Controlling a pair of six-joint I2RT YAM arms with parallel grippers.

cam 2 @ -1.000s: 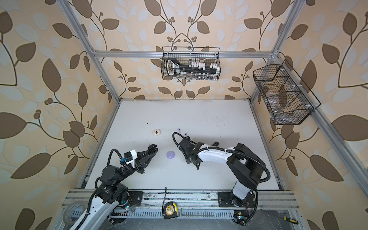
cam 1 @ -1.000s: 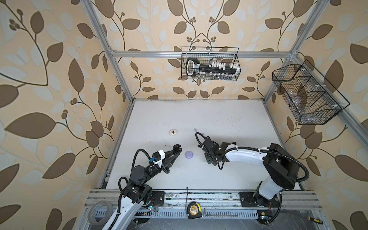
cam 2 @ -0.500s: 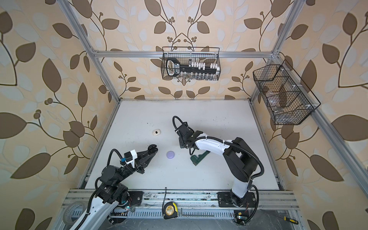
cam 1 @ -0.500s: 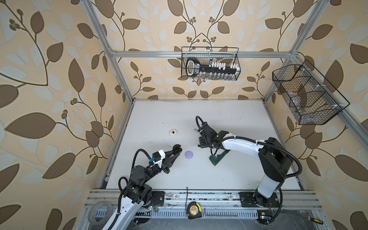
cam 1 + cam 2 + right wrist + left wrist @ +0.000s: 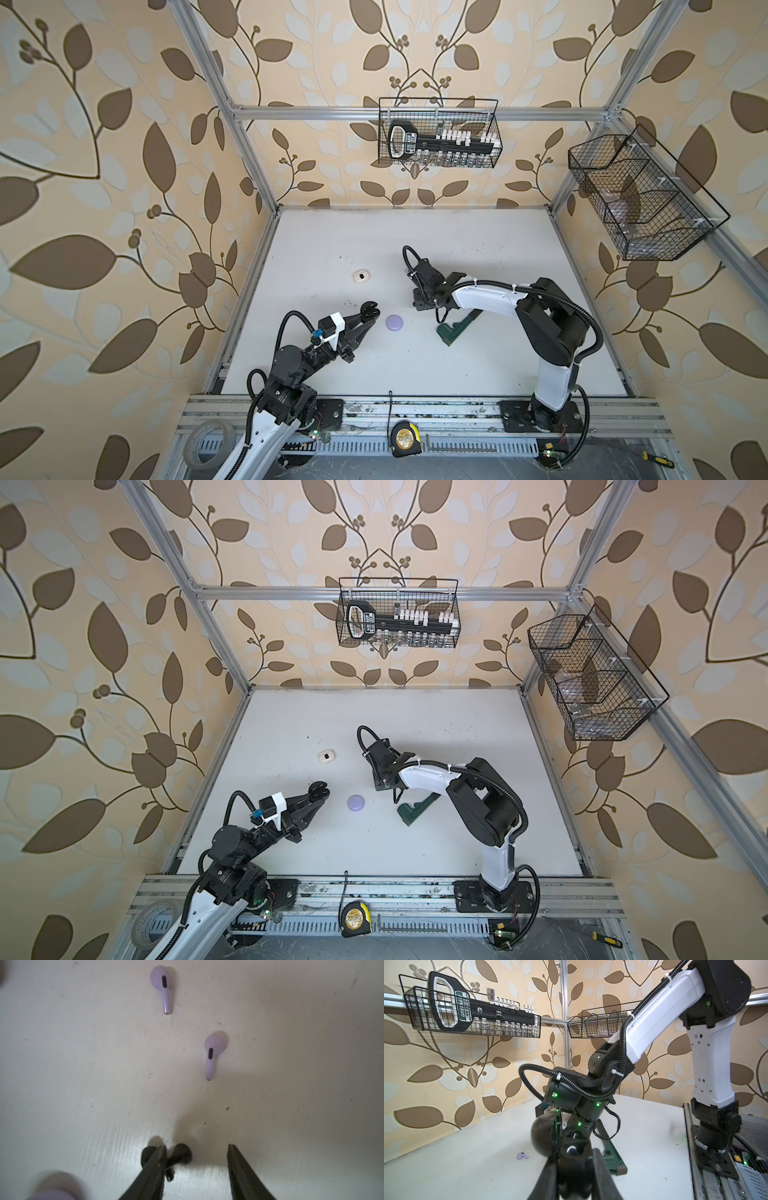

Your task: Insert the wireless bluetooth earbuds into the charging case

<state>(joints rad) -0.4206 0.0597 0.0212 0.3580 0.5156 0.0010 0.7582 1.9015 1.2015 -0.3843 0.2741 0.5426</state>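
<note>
My left gripper (image 5: pixel 367 316) (image 5: pixel 573 1155) is shut on a black charging case (image 5: pixel 369 310) (image 5: pixel 318 789) (image 5: pixel 545 1136), held above the table with its lid open. In the right wrist view my right gripper (image 5: pixel 197 1146) is open and points down at the table. Two black earbuds (image 5: pixel 181 1155) lie at the tip of one finger, one of them partly hidden behind it. Two lilac earbuds (image 5: pixel 163 987) (image 5: pixel 214 1053) lie further off; the left wrist view shows one (image 5: pixel 522 1156). A shut lilac case (image 5: pixel 394 323) (image 5: pixel 356 803) sits between the arms.
A white case (image 5: pixel 361 276) (image 5: pixel 326 756) lies further back on the left. A dark green wrench-shaped tool (image 5: pixel 455 326) (image 5: pixel 413 808) lies under the right forearm. Wire baskets (image 5: pixel 438 137) (image 5: pixel 640 199) hang on the back and right walls. A tape measure (image 5: pixel 405 437) sits on the front rail.
My right gripper has moved back and slightly left, uncovering the green tool that it hid before. The left arm with the black case has not moved.
</note>
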